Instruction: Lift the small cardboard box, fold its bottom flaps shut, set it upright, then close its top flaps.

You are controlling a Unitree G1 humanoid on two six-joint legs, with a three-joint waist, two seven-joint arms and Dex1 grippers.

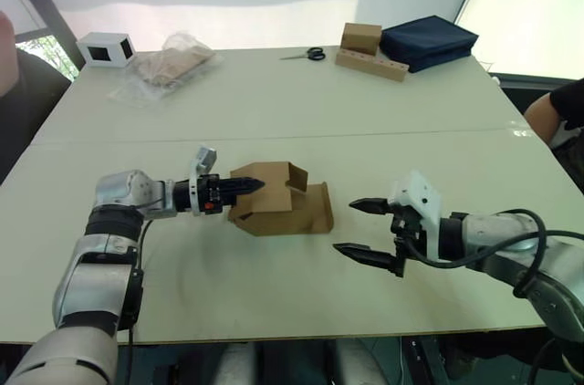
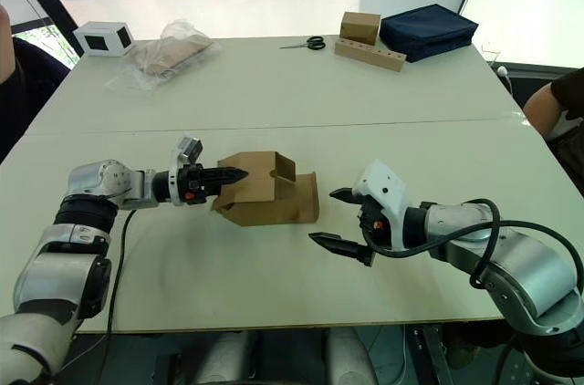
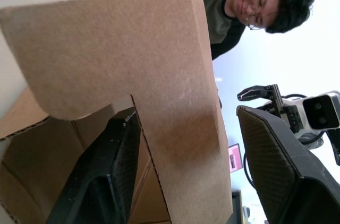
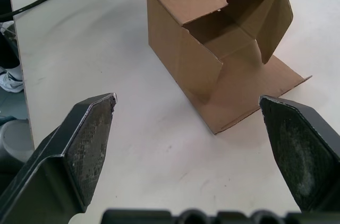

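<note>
The small cardboard box (image 1: 278,207) lies on its side in the middle of the white table (image 1: 274,120). Its open end with splayed flaps (image 4: 249,83) faces my right gripper. At the box's left end my left gripper (image 1: 251,186) straddles a cardboard wall (image 3: 133,49): one finger (image 3: 106,171) is inside the box, the other (image 3: 281,171) outside with a visible gap. My right gripper (image 1: 344,226) hovers wide open just right of the box, apart from it, with nothing between its fingers (image 4: 87,139).
At the back stand a white box with a dark window (image 1: 105,47), a plastic bag (image 1: 169,61), scissors (image 1: 308,55), a tan box (image 1: 360,36) on a wooden block (image 1: 370,64) and a navy bag (image 1: 427,41). People sit at the left (image 1: 23,102) and right (image 1: 558,116) edges.
</note>
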